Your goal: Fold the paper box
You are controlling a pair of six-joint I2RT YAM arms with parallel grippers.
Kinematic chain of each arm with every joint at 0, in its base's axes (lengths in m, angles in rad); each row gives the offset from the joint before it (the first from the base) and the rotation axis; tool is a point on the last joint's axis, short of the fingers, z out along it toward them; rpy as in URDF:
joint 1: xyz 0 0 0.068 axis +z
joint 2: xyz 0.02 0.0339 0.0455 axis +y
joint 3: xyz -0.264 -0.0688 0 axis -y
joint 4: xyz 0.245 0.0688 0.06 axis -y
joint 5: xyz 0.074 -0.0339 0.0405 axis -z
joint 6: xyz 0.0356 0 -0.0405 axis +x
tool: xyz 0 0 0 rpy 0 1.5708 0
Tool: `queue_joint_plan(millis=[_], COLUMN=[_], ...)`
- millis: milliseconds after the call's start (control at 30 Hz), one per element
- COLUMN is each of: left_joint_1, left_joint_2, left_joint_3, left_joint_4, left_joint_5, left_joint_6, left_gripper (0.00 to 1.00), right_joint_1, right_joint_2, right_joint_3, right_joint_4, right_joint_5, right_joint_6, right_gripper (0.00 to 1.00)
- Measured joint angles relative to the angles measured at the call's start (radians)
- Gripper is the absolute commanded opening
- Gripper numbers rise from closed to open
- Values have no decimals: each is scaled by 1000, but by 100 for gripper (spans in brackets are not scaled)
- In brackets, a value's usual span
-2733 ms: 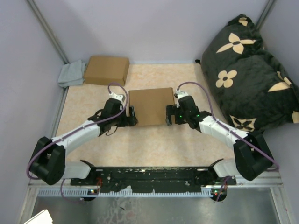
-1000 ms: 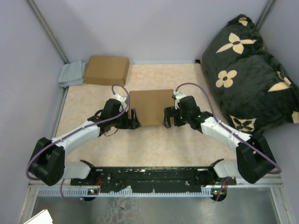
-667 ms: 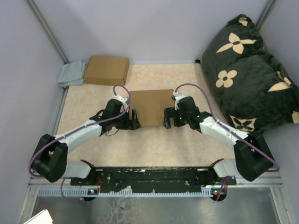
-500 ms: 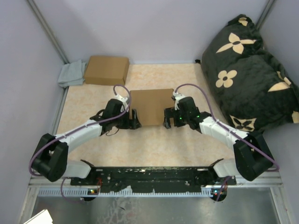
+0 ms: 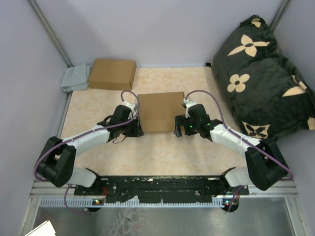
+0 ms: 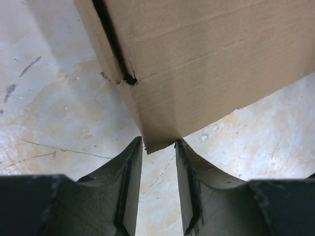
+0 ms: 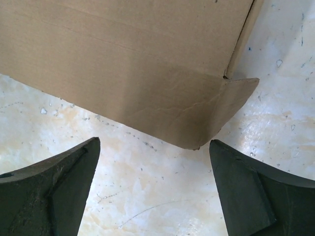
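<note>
Beige tabletop [image 5: 167, 152], lilac walls [image 5: 162, 29]; left gripper [image 6: 158, 142] pinching paper box [image 5: 158, 110], right gripper [image 7: 153, 142] spread.

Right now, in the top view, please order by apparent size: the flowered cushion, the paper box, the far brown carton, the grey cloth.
1. flowered cushion, clearly largest.
2-3. paper box and brown carton look nearly alike; the box seems slightly bigger, but I am unsure.
4. grey cloth, smallest.

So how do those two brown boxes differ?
The paper box lies mid-table between the left fingers and right fingers; the carton sits untouched in the far left corner, by a grey cloth. The paper box shows a slit and loose corner flaps; the carton looks smooth, closed. Both are plain brown cardboard.
</note>
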Motion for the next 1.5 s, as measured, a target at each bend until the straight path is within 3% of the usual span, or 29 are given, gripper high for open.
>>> queue_joint_plan(millis=[200,867,1200,1500], left_joint_1=[0,0,0,0], left_joint_2=[-1,-153,-103,-103], left_joint_3=[0,0,0,0], left_joint_4=[-29,-92,-69,-10], left_joint_5=[-35,-90,-104,-104], left_joint_6=[2,-18,-18,-19], left_gripper=[47,46,47,48], right_joint_1=[0,0,0,0], right_joint_2=[0,-155,-38,-28], right_joint_3=[0,-20,-19,-19], right_joint_4=[0,-15,2,46], right_joint_5=[9,25,50,50], right_joint_6=[1,24,24,24], right_gripper=[93,92,92,92])
